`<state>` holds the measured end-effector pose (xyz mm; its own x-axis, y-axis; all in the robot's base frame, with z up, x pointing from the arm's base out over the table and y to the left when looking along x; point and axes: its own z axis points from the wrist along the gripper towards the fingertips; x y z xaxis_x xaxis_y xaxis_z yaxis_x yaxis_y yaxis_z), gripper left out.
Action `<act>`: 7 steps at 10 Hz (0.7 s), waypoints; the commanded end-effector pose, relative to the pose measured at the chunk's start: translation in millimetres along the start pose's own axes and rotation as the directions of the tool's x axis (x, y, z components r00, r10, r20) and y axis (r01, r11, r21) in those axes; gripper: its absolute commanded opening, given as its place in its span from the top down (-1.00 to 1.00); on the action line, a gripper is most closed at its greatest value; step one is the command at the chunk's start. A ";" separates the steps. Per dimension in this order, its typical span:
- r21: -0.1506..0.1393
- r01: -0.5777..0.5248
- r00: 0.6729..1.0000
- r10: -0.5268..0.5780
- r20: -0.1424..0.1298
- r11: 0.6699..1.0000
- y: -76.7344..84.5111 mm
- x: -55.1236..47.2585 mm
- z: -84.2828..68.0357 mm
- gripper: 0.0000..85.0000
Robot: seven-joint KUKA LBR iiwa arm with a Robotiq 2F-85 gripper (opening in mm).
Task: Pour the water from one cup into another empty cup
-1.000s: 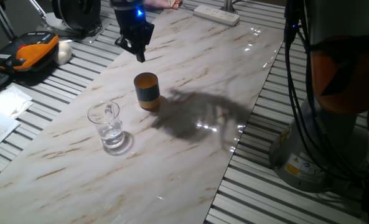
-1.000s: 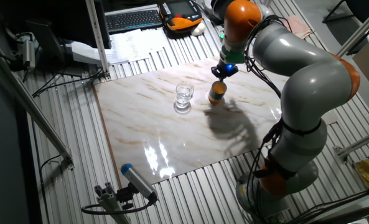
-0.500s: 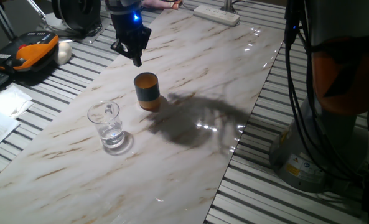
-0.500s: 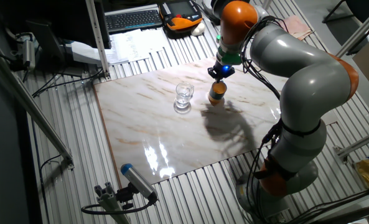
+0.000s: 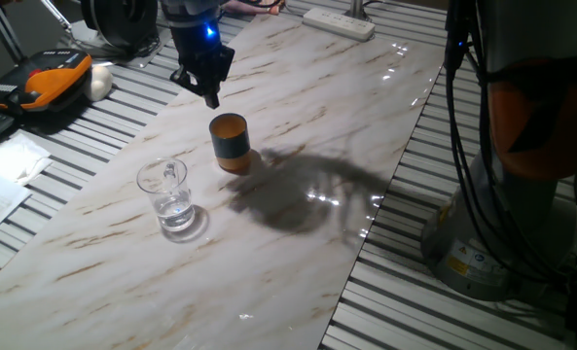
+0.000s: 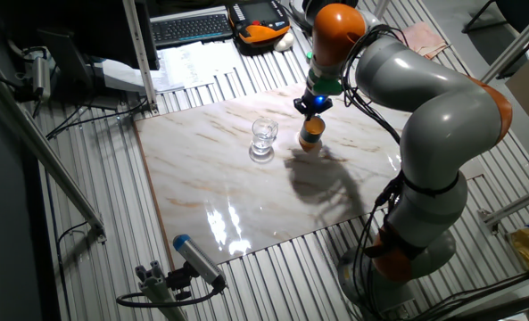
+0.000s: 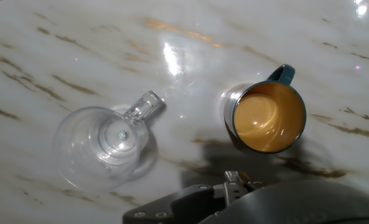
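The clear glass cup (image 5: 170, 197) stands upright on the marble table top (image 5: 298, 117) with a little clear water in its base. It also shows in the other fixed view (image 6: 264, 138) and in the hand view (image 7: 103, 146), its handle pointing towards the blue-grey cup. The blue-grey cup with the orange interior (image 5: 231, 142) (image 6: 312, 134) (image 7: 268, 117) stands upright and empty to its right. My gripper (image 5: 210, 97) (image 6: 312, 105) hangs in the air above and behind the blue-grey cup, holds nothing, and its fingers taper to one tip, shut.
An orange and black device (image 5: 45, 78) and papers (image 5: 1, 170) lie on the slatted bench to the left. A white power strip (image 5: 339, 21) lies at the far end of the table top. The arm's base (image 5: 507, 194) stands at the right.
My gripper has moved a little to the left and still hangs above and behind the blue-grey cup. Both cups have stayed still.
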<state>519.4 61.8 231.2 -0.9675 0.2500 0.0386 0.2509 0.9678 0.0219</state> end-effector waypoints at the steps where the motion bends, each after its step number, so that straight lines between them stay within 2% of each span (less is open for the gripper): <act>1: -0.002 0.000 1.000 0.000 0.001 1.000 2.1 0.4 1.4 1.00; 5: -0.008 -0.012 1.000 0.012 0.011 1.000 14.6 5.6 10.2 1.00; 7: -0.041 -0.030 1.000 0.030 0.008 0.999 19.6 7.9 12.6 1.00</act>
<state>516.2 83.2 219.2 -0.9591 0.2810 0.0329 0.2826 0.9571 0.0643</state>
